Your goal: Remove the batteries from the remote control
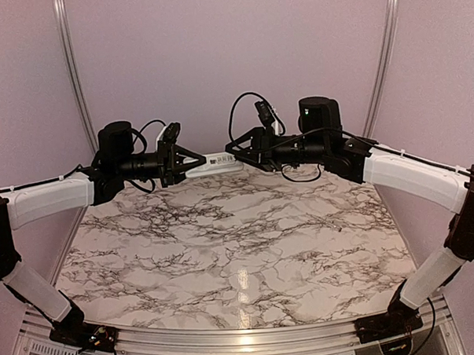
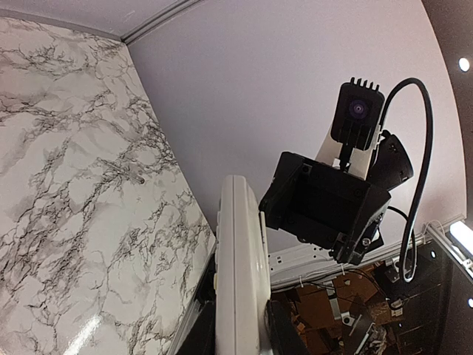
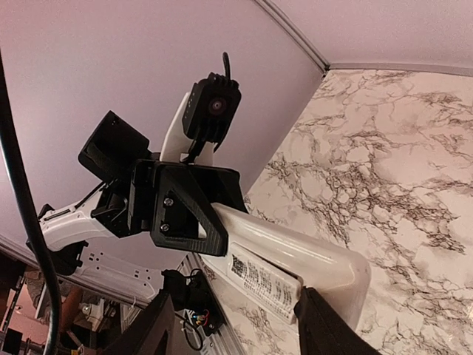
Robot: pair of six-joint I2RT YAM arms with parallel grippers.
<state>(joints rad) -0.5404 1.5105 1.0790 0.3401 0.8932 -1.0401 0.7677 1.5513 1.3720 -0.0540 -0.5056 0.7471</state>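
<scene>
The remote control (image 1: 217, 163) is a slim white bar held level in the air above the table's far edge, between both arms. My left gripper (image 1: 195, 162) is shut on its left end; in the left wrist view the remote control (image 2: 240, 281) runs up from between the gripper's (image 2: 240, 329) black fingers. My right gripper (image 1: 234, 150) is at the other end, open. In the right wrist view its fingers straddle the remote control (image 3: 295, 248); one fingertip (image 3: 325, 322) rests against the end of the printed cover panel (image 3: 262, 281), the other stands apart. The batteries are hidden.
The marble table (image 1: 240, 248) lies below the arms. Pale walls and aluminium frame posts (image 1: 71, 67) close the back and sides. Past the table's edge, a white power strip (image 3: 111, 266) and cables show in the right wrist view.
</scene>
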